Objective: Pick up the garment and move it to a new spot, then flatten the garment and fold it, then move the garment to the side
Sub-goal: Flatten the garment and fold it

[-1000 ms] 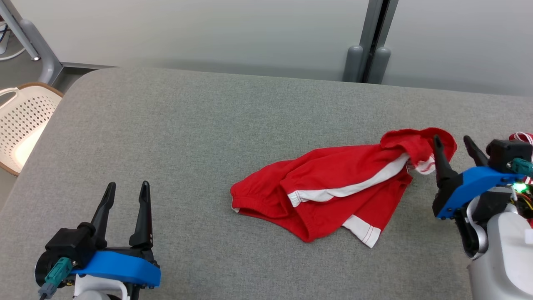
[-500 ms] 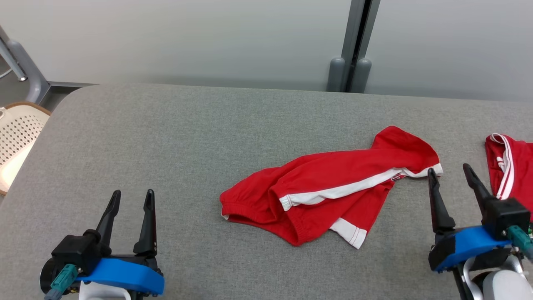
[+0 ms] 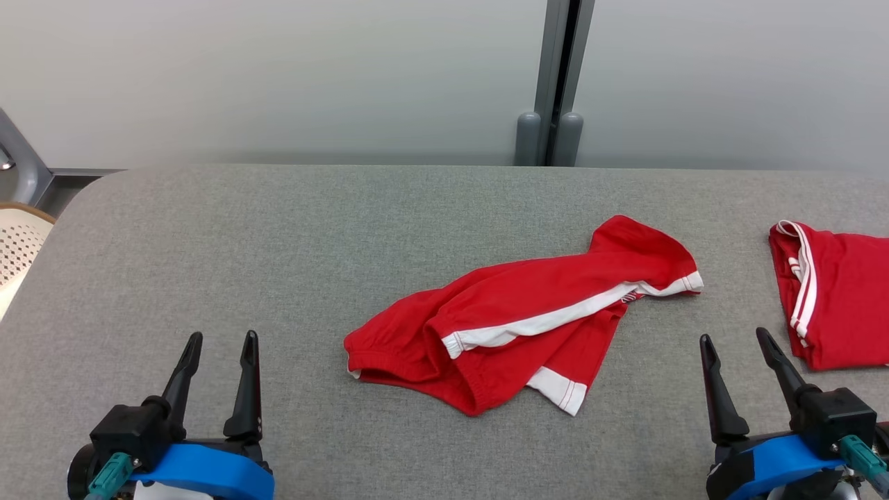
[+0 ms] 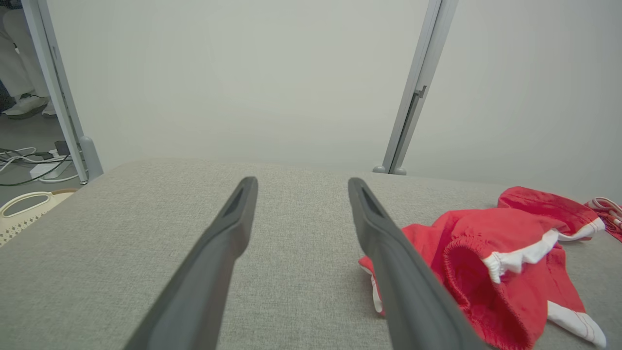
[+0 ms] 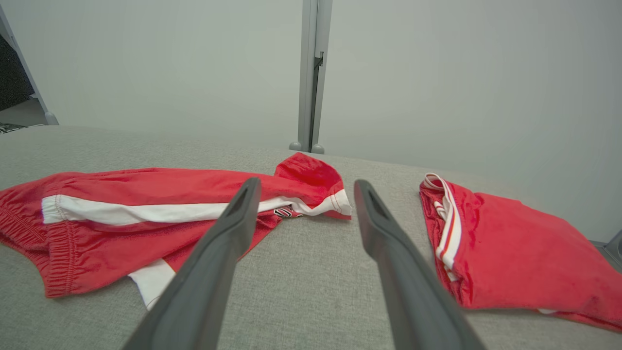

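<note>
left gripper [image 3: 219, 338]: fingers parted, empty | right gripper [image 3: 735, 340]: fingers spread, empty, apart from cloth | red shorts [image 3: 528, 319]: crumpled on grey table [image 3: 278, 243]

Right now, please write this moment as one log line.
left gripper: open, empty | right gripper: open, empty | shorts: crumpled on table, not held | second garment: folded, at right

Bright red garment [image 3: 528, 316] there, with a broad white stripe along its side and white cuffs ruled with thin red lines. The table [image 3: 278, 243] under it is a flecked mid-grey weave. The second garment [image 3: 840, 298] is the same red, trimmed with twin white stripes. The left pincer [image 3: 222, 338] and right pincer [image 3: 733, 335] have black fingers on vivid blue mounts. The basket [image 3: 15, 246] is cream, dotted with holes, brown-rimmed.
</note>
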